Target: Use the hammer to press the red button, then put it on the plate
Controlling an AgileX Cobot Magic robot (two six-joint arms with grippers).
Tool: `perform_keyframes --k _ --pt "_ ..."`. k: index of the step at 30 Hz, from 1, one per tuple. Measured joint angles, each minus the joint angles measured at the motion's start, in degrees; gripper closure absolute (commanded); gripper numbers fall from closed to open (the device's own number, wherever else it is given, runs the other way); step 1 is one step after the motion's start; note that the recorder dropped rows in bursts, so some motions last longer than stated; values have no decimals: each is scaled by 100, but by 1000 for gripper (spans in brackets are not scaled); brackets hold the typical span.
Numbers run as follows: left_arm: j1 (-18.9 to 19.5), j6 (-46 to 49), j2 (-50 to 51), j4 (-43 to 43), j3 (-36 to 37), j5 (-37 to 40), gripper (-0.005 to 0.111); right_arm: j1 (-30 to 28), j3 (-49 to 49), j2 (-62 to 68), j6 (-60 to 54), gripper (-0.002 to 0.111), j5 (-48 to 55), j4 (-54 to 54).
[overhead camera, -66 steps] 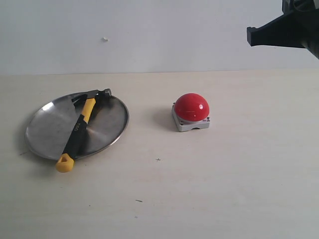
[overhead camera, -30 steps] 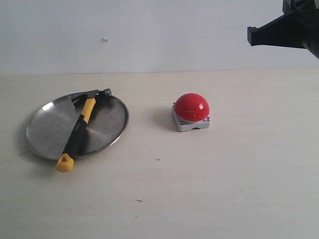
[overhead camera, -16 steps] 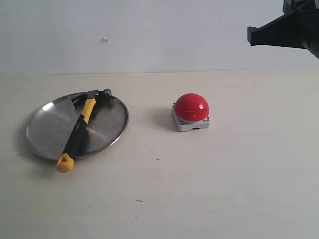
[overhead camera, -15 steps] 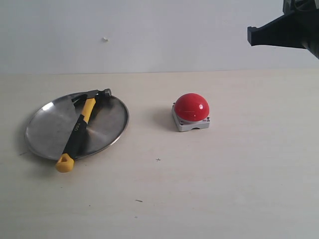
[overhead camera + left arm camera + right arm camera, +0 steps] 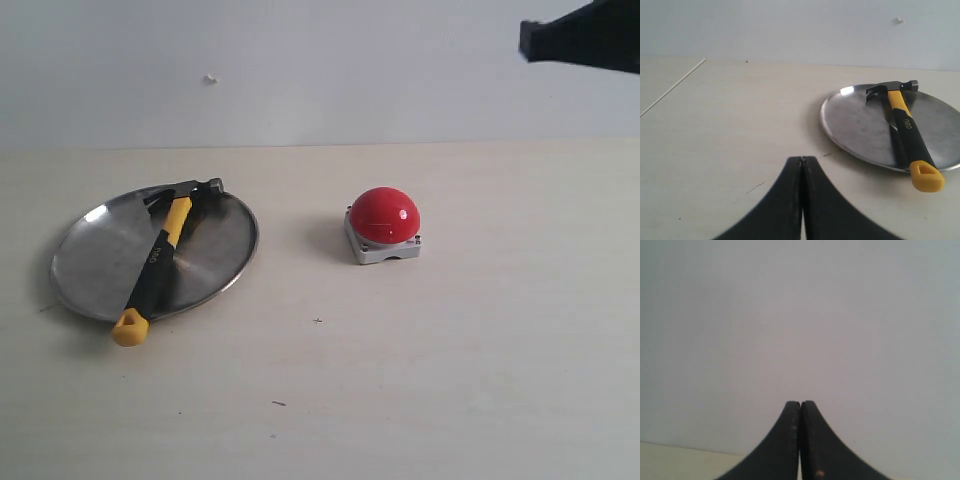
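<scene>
The hammer [image 5: 160,258] lies across the silver plate [image 5: 100,250], its steel head at the far rim and its yellow butt hanging over the near rim. The red button [image 5: 384,216] stands on its grey base right of the plate, untouched. My right gripper [image 5: 532,40] hangs high at the upper right, well above the table; in its wrist view my right gripper [image 5: 800,403] is shut and faces the wall. My left gripper [image 5: 802,159] is shut, empty, low over the table, apart from the plate [image 5: 860,125] and the hammer [image 5: 907,132].
A pale wooden table [image 5: 330,400] meets a white wall at the back. A thin seam or edge line [image 5: 672,87] runs across the table in the left wrist view. Small dark specks [image 5: 278,404] mark the table's front.
My right arm has drawn up and to the right, so less of it shows in the corner. Hammer, plate and button have not moved.
</scene>
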Motion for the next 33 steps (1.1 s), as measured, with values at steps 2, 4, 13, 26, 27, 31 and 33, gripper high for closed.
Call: perform_keyframes --k 2,4,13,26,27,31,33 --pt "0 0 0 0 0 0 107 0 0 -485 -60 108 98 74" --pt "0 0 0 0 0 0 107 0 0 -1032 -88 108 258 226" --pt "0 0 0 0 0 0 107 -756 0 -3267 -693 108 1892 1542" --pt "0 0 0 0 0 0 107 -2148 0 -4868 -575 108 3292 1794" --pt "0 0 0 0 0 0 107 -2148 0 -4868 -456 108 3343 1805" --pt "0 0 0 0 0 0 107 -2148 0 -4820 -291 108 3669 1745" --pt "0 0 0 0 0 0 107 -2148 69 -4806 -190 108 3845 1504"
